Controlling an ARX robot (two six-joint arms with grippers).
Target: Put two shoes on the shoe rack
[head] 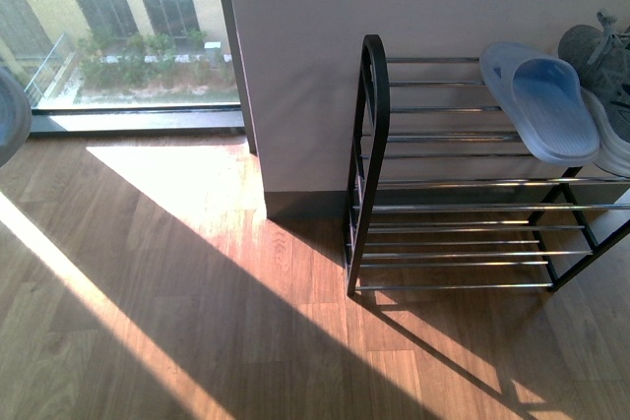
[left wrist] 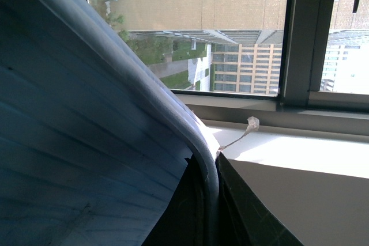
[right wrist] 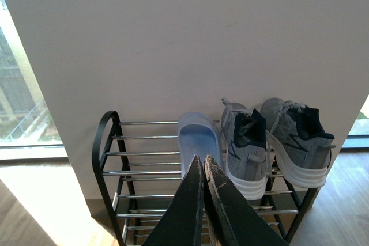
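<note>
The black-framed shoe rack (head: 372, 145) with silver bars stands against the white wall. One pale blue slide (head: 546, 105) lies on its top tier, beside two grey sneakers (right wrist: 247, 145) (right wrist: 297, 136) with navy lining. My right gripper (right wrist: 202, 158) is shut and empty, held in front of the rack, above the slide (right wrist: 196, 142). My left gripper (left wrist: 203, 159) is shut on the edge of the other pale blue slide (left wrist: 75, 142), which fills most of the left wrist view. A sliver of that slide (head: 10, 115) shows at the front view's far left edge.
A window (head: 118, 27) with a low sill runs along the far left. Sunlit wooden floor (head: 197, 282) spreads in front of the rack. The rack's left part and lower tiers (head: 453, 243) hold nothing.
</note>
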